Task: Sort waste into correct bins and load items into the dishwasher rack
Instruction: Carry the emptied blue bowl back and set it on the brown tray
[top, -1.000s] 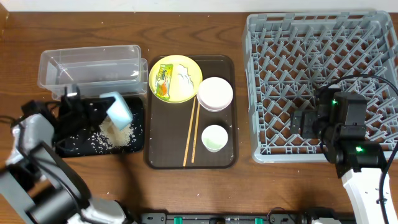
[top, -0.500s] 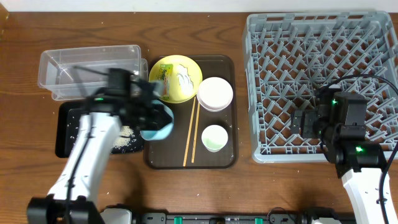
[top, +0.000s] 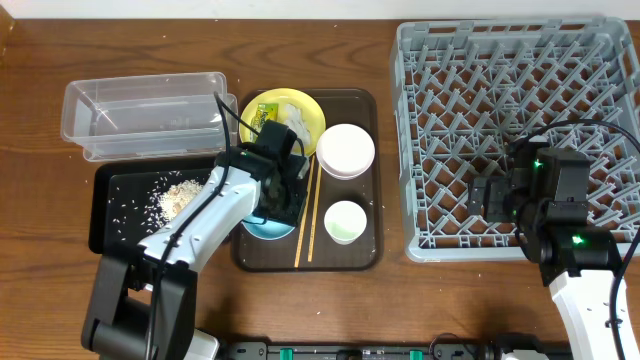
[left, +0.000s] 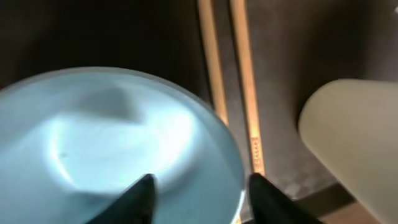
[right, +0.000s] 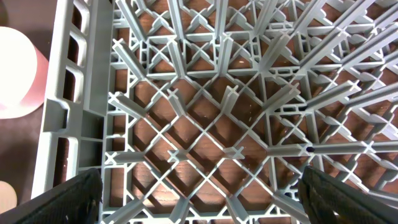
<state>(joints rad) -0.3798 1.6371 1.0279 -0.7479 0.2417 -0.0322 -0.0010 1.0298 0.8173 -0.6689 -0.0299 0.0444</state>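
The left pincer is opening to release the light blue bowl, now set down on the dark brown tray.

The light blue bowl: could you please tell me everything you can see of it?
The light blue bowl is round, smooth and glossy, probably plastic, and looks empty. It sits upright at the near left corner of the dark brown tray, close beside the chopsticks. The left gripper straddles its rim with jaws apart, one finger inside, one outside. From overhead the arm hides most of it.
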